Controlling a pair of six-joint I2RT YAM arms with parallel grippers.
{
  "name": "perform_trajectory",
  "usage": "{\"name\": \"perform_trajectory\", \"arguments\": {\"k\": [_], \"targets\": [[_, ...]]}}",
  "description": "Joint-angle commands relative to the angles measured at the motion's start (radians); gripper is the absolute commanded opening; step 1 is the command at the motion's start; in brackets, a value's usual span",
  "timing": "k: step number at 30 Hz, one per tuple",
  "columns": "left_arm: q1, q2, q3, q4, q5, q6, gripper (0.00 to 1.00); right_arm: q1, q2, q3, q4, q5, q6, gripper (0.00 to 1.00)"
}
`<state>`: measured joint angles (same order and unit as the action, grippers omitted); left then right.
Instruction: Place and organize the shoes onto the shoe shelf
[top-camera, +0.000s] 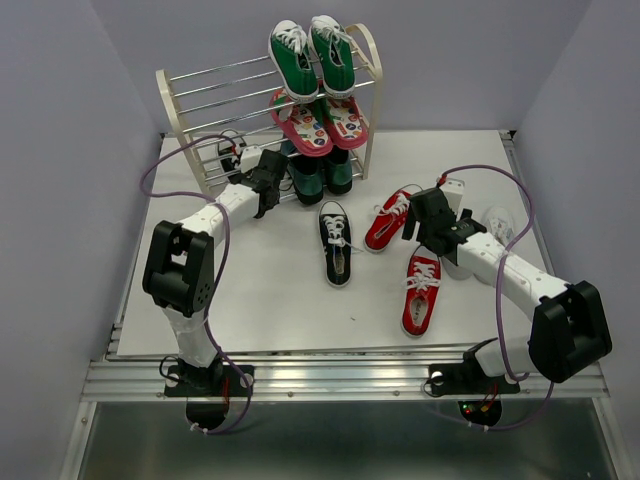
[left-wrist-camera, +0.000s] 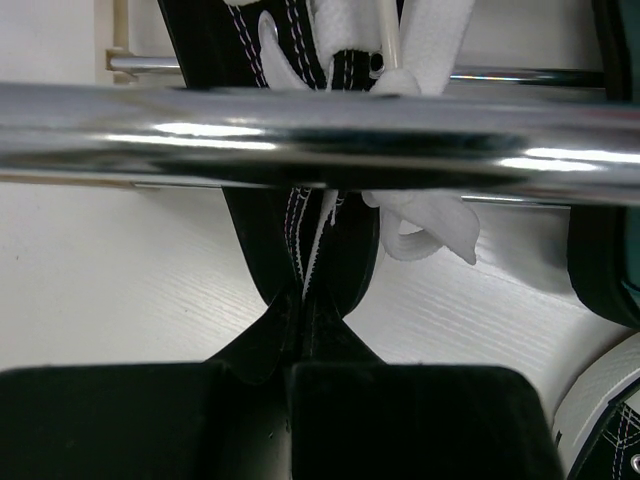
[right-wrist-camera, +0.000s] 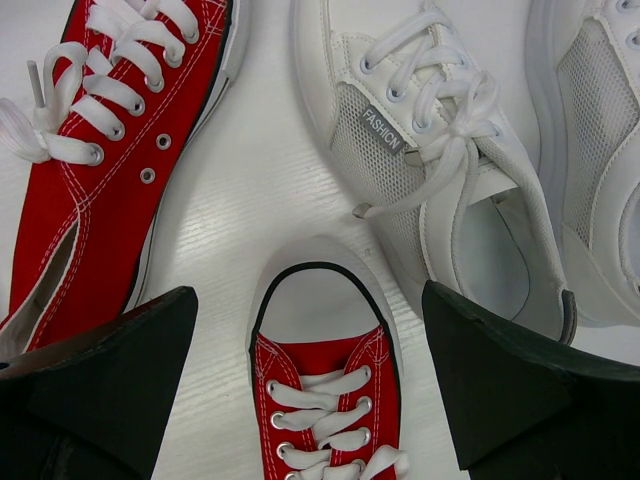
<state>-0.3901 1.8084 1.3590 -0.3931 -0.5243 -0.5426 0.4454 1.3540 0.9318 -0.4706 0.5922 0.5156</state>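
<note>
The shoe shelf (top-camera: 200, 95) stands at the back. My left gripper (top-camera: 268, 182) reaches into its lowest tier and is shut on the heel of a black sneaker (left-wrist-camera: 300, 240), which lies under a silver rod (left-wrist-camera: 320, 125). The second black sneaker (top-camera: 337, 243) lies on the table. My right gripper (top-camera: 430, 225) is open and hovers over the toe of one red sneaker (right-wrist-camera: 320, 400), touching nothing. The other red sneaker (right-wrist-camera: 110, 150) lies to its left. Two white sneakers (right-wrist-camera: 440, 170) lie beyond, partly hidden by the right arm in the top view.
Green sneakers (top-camera: 312, 55) sit on the top tier and pink sandals (top-camera: 320, 122) on the tier below. A dark pair (top-camera: 320, 172) stands at the shelf's bottom right, close beside my left gripper. The left half of the upper tiers holds nothing.
</note>
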Motion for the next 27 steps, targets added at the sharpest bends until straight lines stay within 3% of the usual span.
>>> {"name": "perform_trajectory", "arguments": {"k": [1,15,27], "targets": [[0.013,-0.032,0.042,0.089,-0.046,0.046,0.0,-0.002,-0.015,-0.01,0.024,0.037,-0.005,1.0],[0.019,-0.095,-0.049,0.234,0.033,0.176,0.0,-0.002,-0.03,-0.014,0.041,0.038,-0.019,1.0],[0.04,-0.058,-0.008,0.198,0.0,0.15,0.0,-0.002,-0.041,-0.021,0.052,0.041,-0.023,1.0]]}}
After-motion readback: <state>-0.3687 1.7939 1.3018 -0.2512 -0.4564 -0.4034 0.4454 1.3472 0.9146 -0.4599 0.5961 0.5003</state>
